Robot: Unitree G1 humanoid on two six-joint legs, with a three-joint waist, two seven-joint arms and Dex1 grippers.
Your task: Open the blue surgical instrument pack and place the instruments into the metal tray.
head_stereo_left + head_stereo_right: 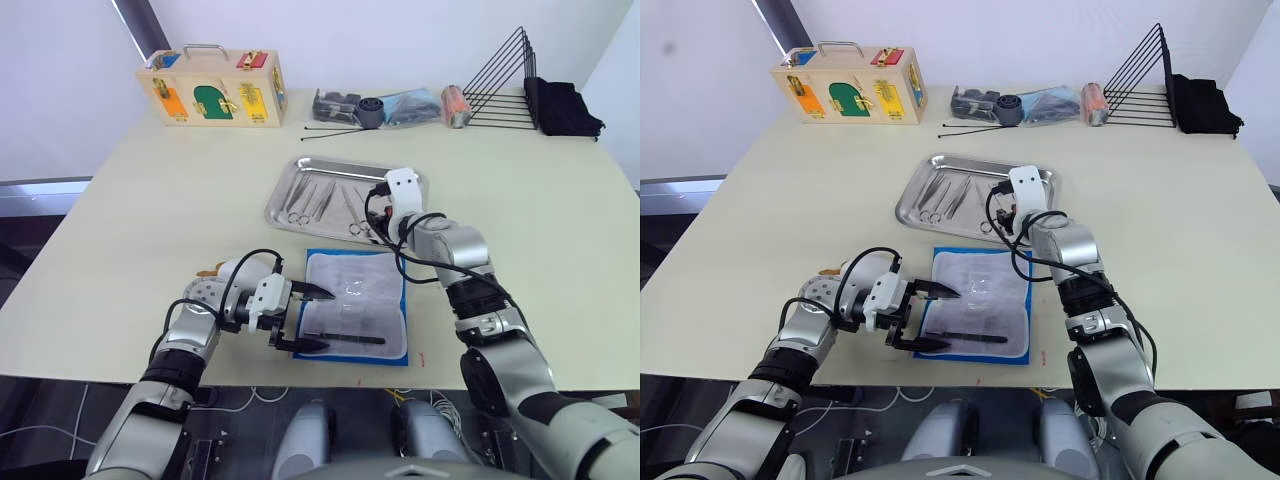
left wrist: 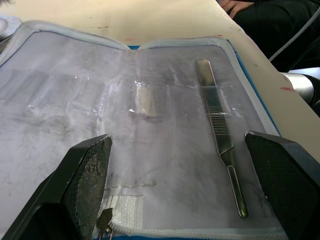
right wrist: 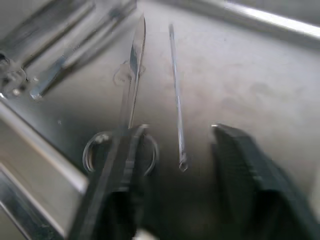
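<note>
Over the opened blue surgical instrument pack [image 1: 357,305], the left gripper [image 1: 309,318] hung spread wide and needed to straddle the last tool [image 2: 220,132] squarely before pinching.

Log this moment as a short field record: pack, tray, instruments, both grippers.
pack: blue surgical instrument pack lies open and flat on the table, near the front edge, grey-white lining up
left in pack: one flat metal handle tool under a clear sleeve
tray: metal tray just behind the pack, holding scissors, a thin probe and other instruments
left gripper: jaws open, over the pack's left edge, holding nothing
right gripper: jaws open, low inside the tray over the scissors' rings
</note>
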